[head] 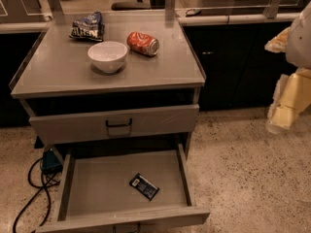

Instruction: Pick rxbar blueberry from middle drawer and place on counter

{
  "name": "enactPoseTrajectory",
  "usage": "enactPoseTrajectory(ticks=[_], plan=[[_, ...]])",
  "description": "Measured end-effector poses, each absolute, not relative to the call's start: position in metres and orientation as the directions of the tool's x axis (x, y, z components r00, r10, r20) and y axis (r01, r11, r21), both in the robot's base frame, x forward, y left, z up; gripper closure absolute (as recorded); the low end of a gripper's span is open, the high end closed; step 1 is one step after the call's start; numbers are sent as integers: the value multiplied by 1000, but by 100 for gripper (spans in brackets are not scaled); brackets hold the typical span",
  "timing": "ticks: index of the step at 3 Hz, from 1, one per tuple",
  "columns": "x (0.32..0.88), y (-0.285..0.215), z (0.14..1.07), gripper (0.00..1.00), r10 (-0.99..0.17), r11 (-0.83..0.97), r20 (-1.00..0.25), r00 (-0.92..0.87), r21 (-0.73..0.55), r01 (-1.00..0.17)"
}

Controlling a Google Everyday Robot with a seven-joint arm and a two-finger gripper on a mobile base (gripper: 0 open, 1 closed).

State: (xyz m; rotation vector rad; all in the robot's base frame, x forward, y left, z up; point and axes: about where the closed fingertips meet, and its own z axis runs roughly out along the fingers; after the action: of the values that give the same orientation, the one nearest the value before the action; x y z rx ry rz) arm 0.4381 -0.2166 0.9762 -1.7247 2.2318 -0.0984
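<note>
One rxbar blueberry [144, 186] lies flat on the open middle drawer [97, 188] floor, front right. My pincer [286, 106] hangs far right, well apart from counter [58, 72]; spread or pressed, I can't tell.

All you can really see of the robot is its arm [301, 35], way over at 3 o'clock by the edge. The top part is a smooth, rounded off-white shell, kinda plastic looking. There's a crinkly tan-yellow bit on its side toward 9 o'clock. Lower down, around 4 o'clock, is the gripper [285, 108]. It's blocky and flat-sided, cream going properly yellow in this warm light, and its bottom end at 7 o'clock is paler and whitish.
</note>
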Motion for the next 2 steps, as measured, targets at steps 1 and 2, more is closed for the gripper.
enactPoseTrajectory(ticks=[1,2], plan=[[436,-213,974,0,-956,260,-204,-211,-256,-931],[419,-195,950,0,-960,201,-246,-133,-274,-940]])
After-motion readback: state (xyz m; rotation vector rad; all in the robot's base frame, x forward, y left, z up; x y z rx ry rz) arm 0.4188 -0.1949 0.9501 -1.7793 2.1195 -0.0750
